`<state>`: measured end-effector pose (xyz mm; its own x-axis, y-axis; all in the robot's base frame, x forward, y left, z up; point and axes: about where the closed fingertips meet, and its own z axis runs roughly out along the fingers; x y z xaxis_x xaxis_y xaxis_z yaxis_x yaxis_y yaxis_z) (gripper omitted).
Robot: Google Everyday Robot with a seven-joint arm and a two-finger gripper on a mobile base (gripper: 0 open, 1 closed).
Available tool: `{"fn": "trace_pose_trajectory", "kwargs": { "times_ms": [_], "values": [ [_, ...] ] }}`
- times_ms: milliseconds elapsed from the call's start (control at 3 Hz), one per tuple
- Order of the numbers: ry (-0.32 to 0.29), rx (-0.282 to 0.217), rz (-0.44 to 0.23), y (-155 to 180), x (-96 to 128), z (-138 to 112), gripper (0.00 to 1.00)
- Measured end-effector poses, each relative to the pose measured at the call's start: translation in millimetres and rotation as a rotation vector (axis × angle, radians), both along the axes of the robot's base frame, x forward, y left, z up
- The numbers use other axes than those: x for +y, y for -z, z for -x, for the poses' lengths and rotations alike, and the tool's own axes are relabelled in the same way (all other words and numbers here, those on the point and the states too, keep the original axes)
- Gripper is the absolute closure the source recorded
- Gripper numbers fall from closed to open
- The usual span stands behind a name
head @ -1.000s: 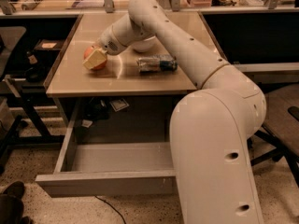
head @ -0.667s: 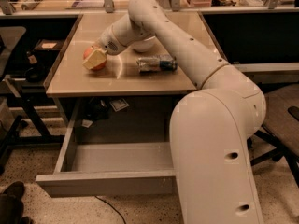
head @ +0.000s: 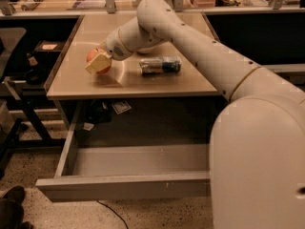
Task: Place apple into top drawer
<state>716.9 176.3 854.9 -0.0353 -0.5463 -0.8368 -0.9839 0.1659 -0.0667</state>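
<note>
The red-orange apple [head: 92, 56] sits at the left of the beige table [head: 157, 82]. My gripper [head: 98, 64] is on the apple, with one cream finger [head: 97, 63] across its front, shut on it, at or just above the tabletop. The top drawer [head: 125, 186] is pulled out wide open under the table's front edge. Its grey inside holds a dark object and small pale cards at the back left. My arm reaches in from the right and hides the drawer's right end.
A silver-and-blue foil snack packet [head: 160, 65] lies on the table right of the apple. A white bowl [head: 150, 49] is mostly hidden behind my arm. A black chair base [head: 19, 128] stands at the left. Cluttered benches run along the back.
</note>
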Motion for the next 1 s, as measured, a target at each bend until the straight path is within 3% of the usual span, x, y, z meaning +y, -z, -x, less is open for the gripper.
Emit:
{"fn": "trace_pose_trajectory", "kwargs": {
  "times_ms": [333,667,1000],
  "values": [
    [0.042,-0.015,-0.013,-6,-12,31,1.0],
    [0.083,-0.017,-0.026,-14,-50,99,1.0],
    [0.083,-0.018,-0.026,-14,-50,99,1.0]
  ]
}}
